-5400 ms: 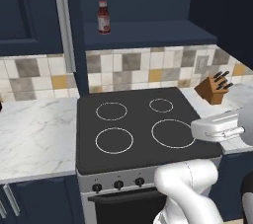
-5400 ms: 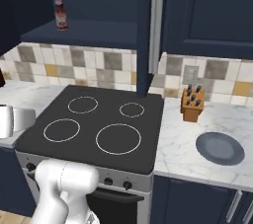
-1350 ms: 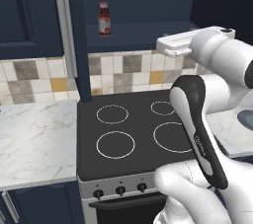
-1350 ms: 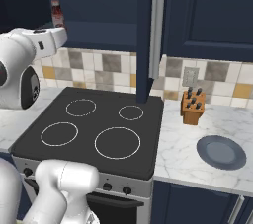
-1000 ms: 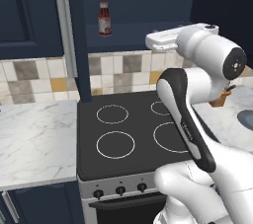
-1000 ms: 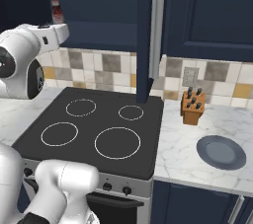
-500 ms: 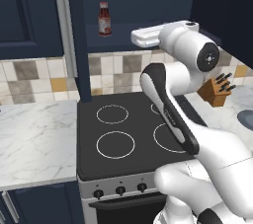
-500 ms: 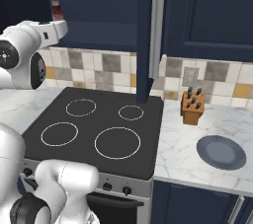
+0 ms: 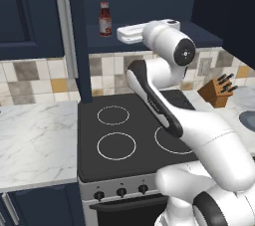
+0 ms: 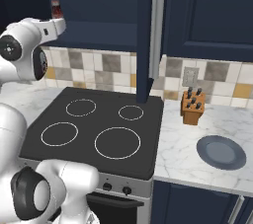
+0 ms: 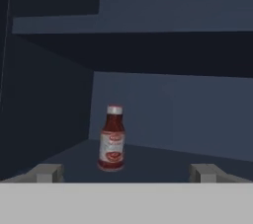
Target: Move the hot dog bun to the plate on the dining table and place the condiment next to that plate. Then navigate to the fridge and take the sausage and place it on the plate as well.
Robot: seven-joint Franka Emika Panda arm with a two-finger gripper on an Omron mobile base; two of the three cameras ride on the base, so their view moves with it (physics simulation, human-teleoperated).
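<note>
gripper (image 11: 125,172): hanging wide open, grabbing nothing, pointing at the shelf
ketchup bottle (image 11: 111,138): standing upright on the dark shelf (image 9: 209,32) above the stove (image 9: 124,135), just ahead of the fingers
plate (image 10: 221,152): sitting on the counter (image 10: 180,159) near the knife block (image 10: 192,106)

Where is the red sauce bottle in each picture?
Left base view: the sauce bottle stands at upper middle on the dark shelf above the stove.
Right base view: its top peeks out at upper left, behind the robot's hand.
Hand view: left of centre.
Shared landmark: the dark shelf under it.
</note>
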